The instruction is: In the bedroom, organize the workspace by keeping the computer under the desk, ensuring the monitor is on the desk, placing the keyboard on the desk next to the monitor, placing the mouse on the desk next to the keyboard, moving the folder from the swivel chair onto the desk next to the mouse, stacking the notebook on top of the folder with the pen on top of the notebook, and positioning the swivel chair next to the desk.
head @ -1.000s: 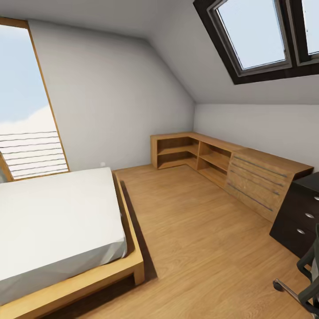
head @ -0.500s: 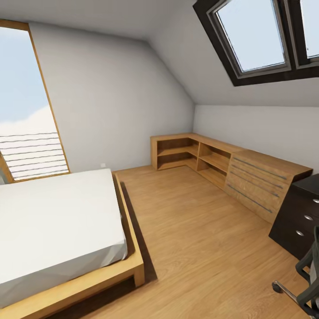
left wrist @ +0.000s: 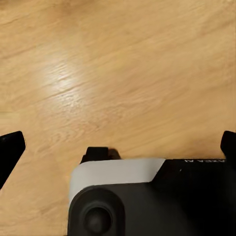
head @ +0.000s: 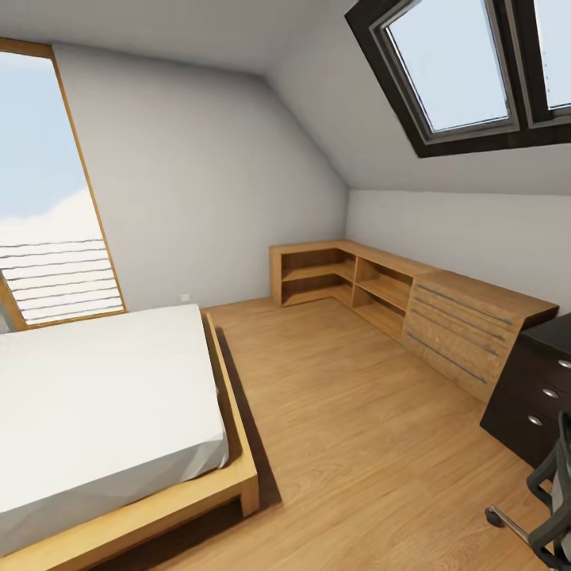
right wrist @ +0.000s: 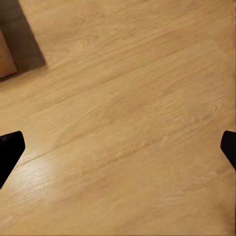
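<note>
Part of the dark swivel chair shows at the lower right corner of the head view, one castor leg on the wooden floor; its seat is cut off, so any folder on it is hidden. Above it stands a dark drawer unit. The computer, monitor, keyboard, mouse, notebook and pen are out of view. My left gripper hangs open over bare floorboards, with nothing between its fingers. My right gripper is open too, above bare floor.
A low bed with a wooden frame takes up the left. Wooden shelving and slatted drawers run along the far and right walls. Open floor lies between. Part of my own body shows beneath the left gripper.
The whole head view has drifted slightly, so the chair and dark drawers sit a little further from the right edge. Nothing in the room itself has moved.
</note>
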